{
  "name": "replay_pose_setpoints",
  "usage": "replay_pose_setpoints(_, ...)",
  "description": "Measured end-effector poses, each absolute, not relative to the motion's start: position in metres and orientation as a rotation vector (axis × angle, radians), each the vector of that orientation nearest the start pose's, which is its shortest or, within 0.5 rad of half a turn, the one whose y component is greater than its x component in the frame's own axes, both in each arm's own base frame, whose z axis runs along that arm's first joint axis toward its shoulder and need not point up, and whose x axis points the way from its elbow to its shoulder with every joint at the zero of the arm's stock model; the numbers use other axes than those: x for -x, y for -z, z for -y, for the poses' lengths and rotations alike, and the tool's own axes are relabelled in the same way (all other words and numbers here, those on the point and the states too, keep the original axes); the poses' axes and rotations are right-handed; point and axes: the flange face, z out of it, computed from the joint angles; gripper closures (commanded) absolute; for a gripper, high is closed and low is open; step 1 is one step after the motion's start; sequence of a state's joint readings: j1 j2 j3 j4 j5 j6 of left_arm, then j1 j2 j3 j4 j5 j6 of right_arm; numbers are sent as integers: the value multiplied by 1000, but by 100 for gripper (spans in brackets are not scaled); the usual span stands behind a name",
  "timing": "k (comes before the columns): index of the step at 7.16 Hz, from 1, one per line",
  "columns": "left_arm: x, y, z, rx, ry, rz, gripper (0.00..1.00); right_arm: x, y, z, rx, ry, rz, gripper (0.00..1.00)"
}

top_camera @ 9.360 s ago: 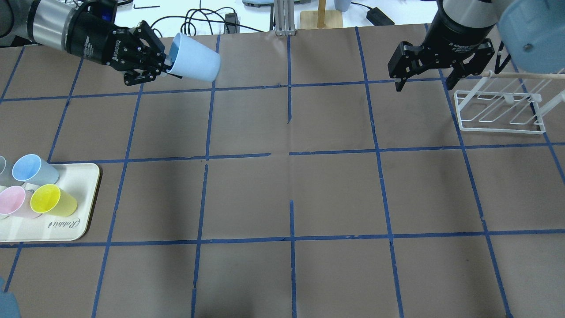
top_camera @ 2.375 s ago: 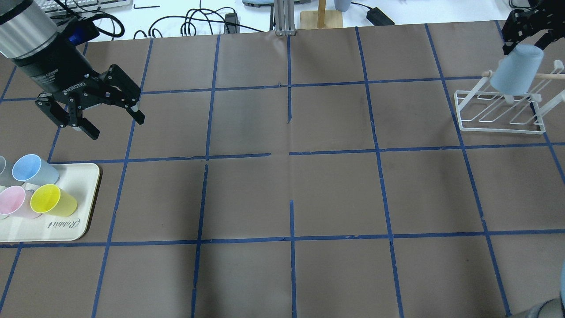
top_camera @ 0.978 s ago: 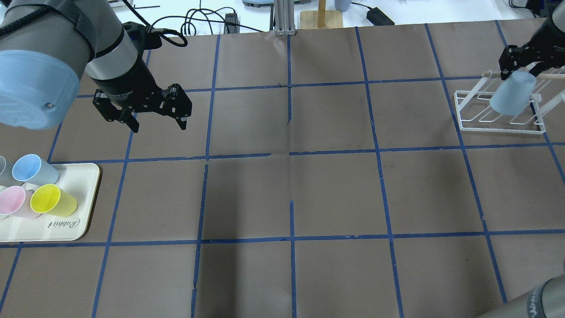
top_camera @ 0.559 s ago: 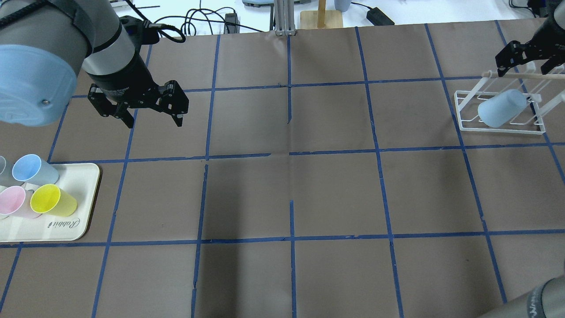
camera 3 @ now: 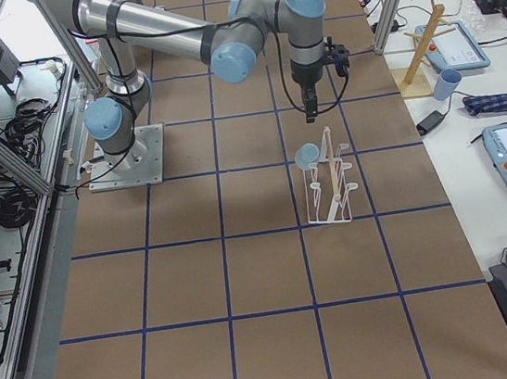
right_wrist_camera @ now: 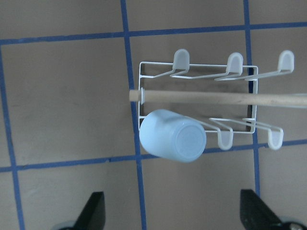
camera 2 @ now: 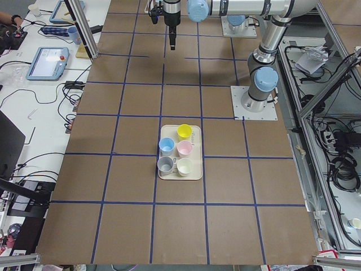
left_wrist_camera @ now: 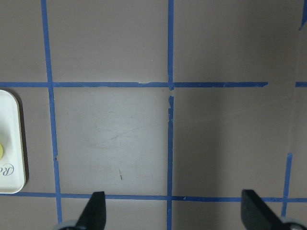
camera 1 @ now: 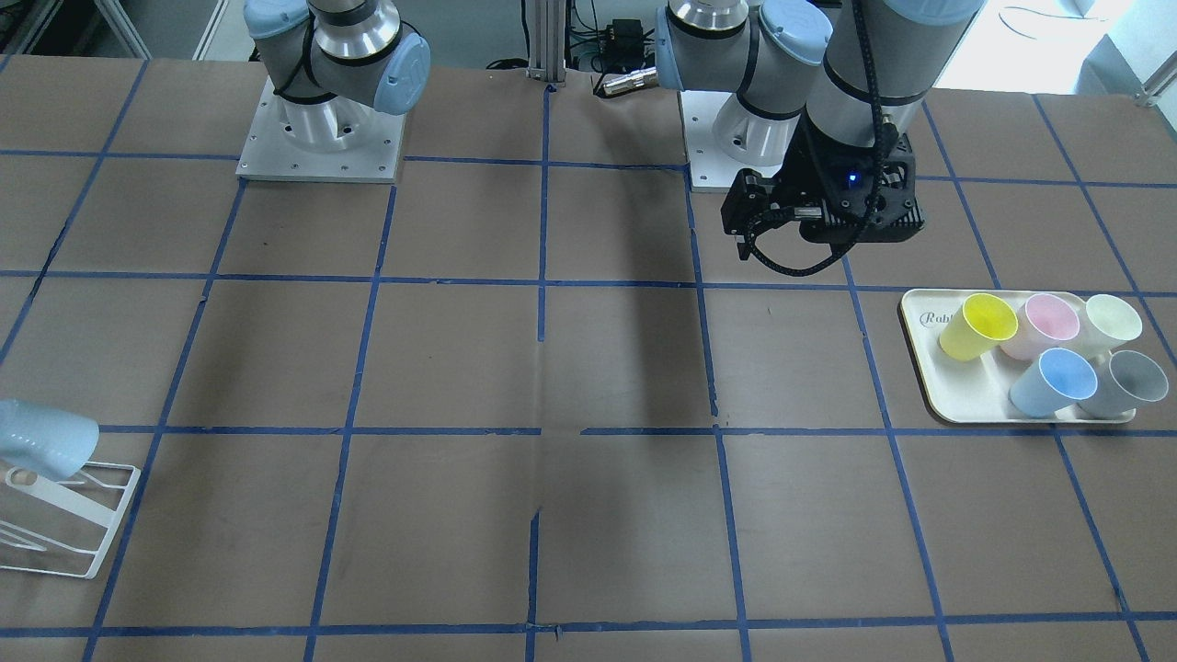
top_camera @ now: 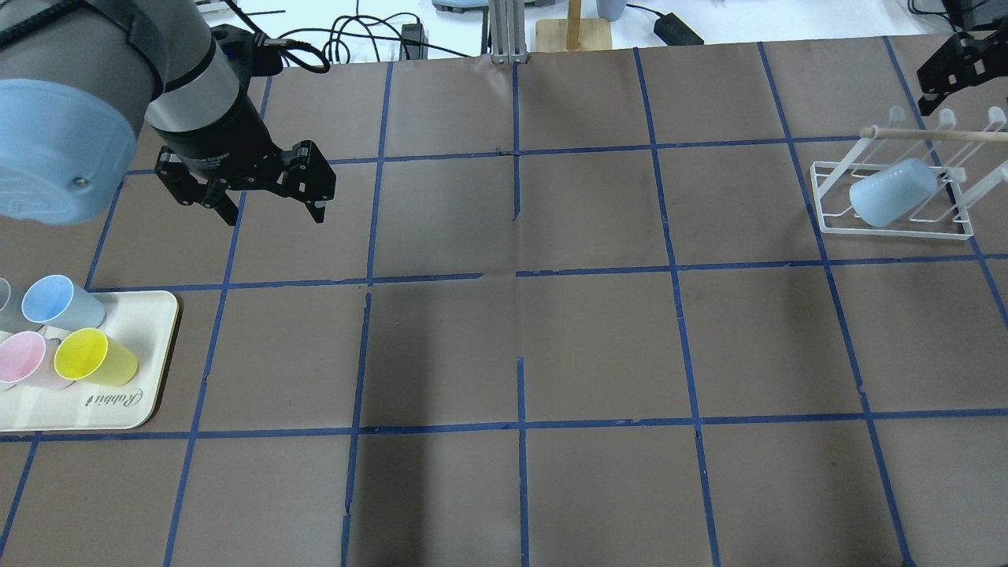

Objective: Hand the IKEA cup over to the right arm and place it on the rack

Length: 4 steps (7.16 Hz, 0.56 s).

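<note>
The pale blue IKEA cup (top_camera: 894, 193) lies tilted on the slanted rods of the white wire rack (top_camera: 894, 230) at the far right, its bottom toward the right wrist camera (right_wrist_camera: 173, 136). It also shows in the front view (camera 1: 39, 443) on the rack (camera 1: 69, 524). My right gripper (top_camera: 957, 79) is open and empty, raised above and behind the rack, apart from the cup; its fingertips (right_wrist_camera: 96, 211) frame the wrist view. My left gripper (top_camera: 274, 214) is open and empty over the table at the left.
A cream tray (top_camera: 126, 409) at the front left holds a second blue cup (top_camera: 59, 303), a yellow cup (top_camera: 94, 356), a pink cup (top_camera: 22, 358) and others. A wooden rod (top_camera: 929, 135) runs across the rack's top. Cables lie beyond the table's far edge.
My right gripper has let go of the cup and lifted up and back from the rack. The cup has tipped over onto the rods. My left gripper has opened and moved.
</note>
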State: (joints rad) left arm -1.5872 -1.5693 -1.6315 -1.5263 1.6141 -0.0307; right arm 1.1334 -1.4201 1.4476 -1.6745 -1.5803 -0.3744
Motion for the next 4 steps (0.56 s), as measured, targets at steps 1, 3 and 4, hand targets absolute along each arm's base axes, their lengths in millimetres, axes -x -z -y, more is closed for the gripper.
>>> replay_pose_setpoints(1, 136, -463, 487, 24, -21, -3097, 0, 100, -502, 543, -103, 42, -3135, 0)
replay_pose_setpoints(3, 136, -459, 486, 25, -31, -3096, 0, 31, -524, 516, -115, -31, -3081, 0)
replay_pose_setpoints(4, 136, -459, 486, 26, -31, -3096, 0, -18, -525, 513, -105, -50, -3079, 0)
